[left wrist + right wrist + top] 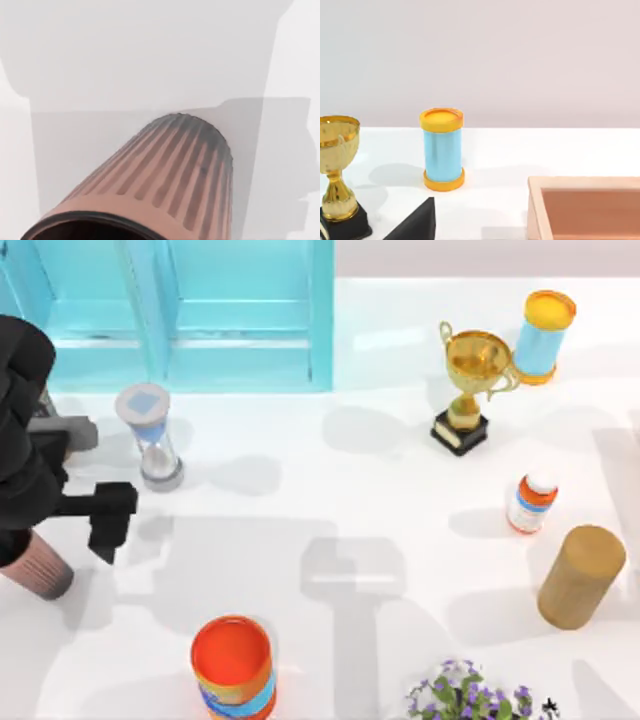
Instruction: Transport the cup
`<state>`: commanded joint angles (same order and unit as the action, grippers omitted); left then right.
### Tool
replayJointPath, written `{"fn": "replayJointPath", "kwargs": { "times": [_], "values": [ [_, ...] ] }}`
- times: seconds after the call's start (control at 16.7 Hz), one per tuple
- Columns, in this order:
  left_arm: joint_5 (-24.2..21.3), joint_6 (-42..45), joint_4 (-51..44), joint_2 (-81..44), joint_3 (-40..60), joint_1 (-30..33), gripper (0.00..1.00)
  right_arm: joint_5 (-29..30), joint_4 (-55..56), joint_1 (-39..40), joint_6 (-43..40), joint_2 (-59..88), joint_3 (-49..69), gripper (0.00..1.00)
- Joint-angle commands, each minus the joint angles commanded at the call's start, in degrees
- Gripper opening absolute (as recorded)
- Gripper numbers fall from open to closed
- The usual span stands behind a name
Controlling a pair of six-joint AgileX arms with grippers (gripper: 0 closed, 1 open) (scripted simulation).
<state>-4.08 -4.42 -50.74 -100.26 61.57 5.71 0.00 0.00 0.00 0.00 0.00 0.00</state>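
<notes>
Top view lays out the white surface (330,510), with a turquoise cabinet-like block (200,315) standing along its far left edge. My left arm reaches in at the left edge, and beneath its black bulk, near left, the small ribbed brownish-pink cup (40,568) shows tilted, its narrow base pointing outward.

Left wrist view looks straight down the cup's ribbed wall (170,170), with its dark rim at the frame's edge, so the cup sits right at the left claw. No finger can be made out in either view, so I cannot tell whether that claw is clenched on the cup or released. Its tilt and its place under the wrist suggest it is being carried rather than standing, which I judge to be the transport step.

Other things stand well apart:
- a tan cylinder (582,576) at the right
- an orange-topped can with a blue band (233,667) at the near edge
- a gold trophy on a black base (468,385) far right
- a light-blue canister with orange ends (545,335) beside it
- an hourglass (150,435) near the left arm
- a small white and orange bottle (530,502).

Next, the cup should be moved toward its goal on a path that clears the hourglass and the can, and kept level.
</notes>
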Motion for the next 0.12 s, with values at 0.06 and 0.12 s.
{"fn": "replayJointPath", "kwargs": {
  "times": [0.06, 0.12],
  "values": [
    [0.00, 0.00, 0.00, 0.00, 0.00, 0.00, 1.00, 0.00, 0.00, 0.00, 0.00, 0.00, 0.00, 1.00],
    [0.00, 0.00, 0.00, 0.00, 0.00, 0.00, 1.00, 0.00, 0.00, 0.00, 0.00, 0.00, 0.00, 1.00]
  ]
}}
